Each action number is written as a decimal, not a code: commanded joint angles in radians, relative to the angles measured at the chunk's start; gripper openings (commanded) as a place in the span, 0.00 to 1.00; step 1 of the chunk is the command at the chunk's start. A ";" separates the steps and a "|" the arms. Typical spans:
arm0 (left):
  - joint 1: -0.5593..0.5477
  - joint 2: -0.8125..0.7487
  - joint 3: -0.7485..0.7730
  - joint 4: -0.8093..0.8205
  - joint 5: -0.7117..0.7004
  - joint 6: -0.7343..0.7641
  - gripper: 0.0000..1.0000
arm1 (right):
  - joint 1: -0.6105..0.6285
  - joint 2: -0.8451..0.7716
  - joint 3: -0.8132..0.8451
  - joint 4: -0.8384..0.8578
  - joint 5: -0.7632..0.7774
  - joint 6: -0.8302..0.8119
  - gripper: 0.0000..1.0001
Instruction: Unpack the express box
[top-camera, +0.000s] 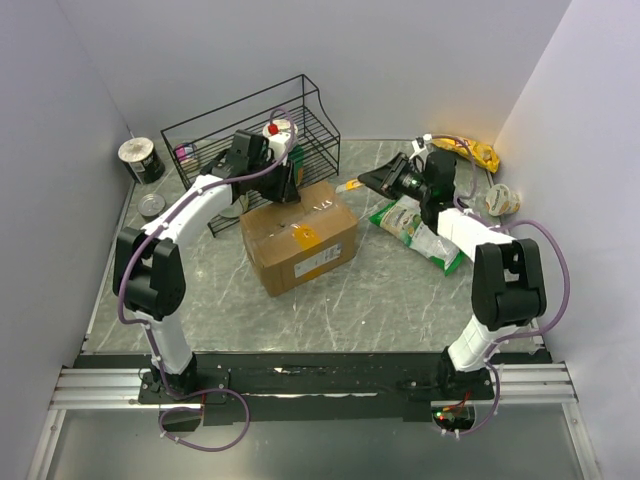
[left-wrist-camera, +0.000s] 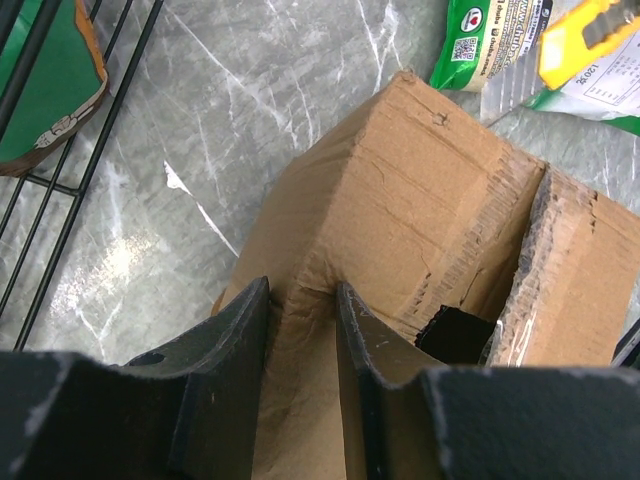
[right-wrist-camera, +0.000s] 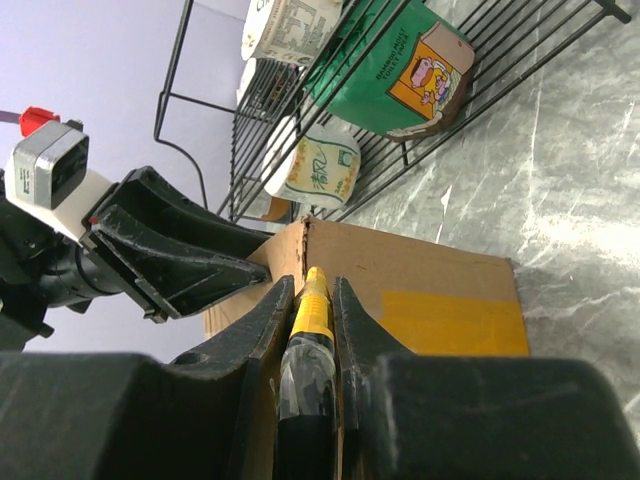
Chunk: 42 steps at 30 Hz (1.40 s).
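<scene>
Left gripper (left-wrist-camera: 301, 292) clamped on express box (left-wrist-camera: 420, 200) flap; right gripper (right-wrist-camera: 310, 285) pinching yellow knife (right-wrist-camera: 313, 318), blade indistinct; box interior dark.

The right gripper (right-wrist-camera: 312, 290) clamps a yellow utility knife (right-wrist-camera: 312, 318) pointing at the express box (right-wrist-camera: 430, 275) corner.

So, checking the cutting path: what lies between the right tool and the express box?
Only the yellow knife the right tool grips, pointing at the express box; the right wrist view shows it.

The express box (top-camera: 300, 238), a brown corrugated carton bearing a yellow-orange label, is seen lying askew on the table (top-camera: 400, 300), one end seam parted.
</scene>
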 joint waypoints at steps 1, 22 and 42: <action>-0.014 0.060 0.000 -0.057 -0.107 -0.010 0.01 | 0.005 -0.077 -0.035 -0.064 -0.038 -0.029 0.00; -0.011 0.068 0.004 -0.049 -0.207 -0.025 0.01 | 0.005 -0.304 -0.178 -0.226 0.031 -0.006 0.00; -0.011 0.060 -0.006 -0.041 -0.247 -0.021 0.01 | 0.001 -0.413 -0.207 -0.312 0.042 -0.050 0.00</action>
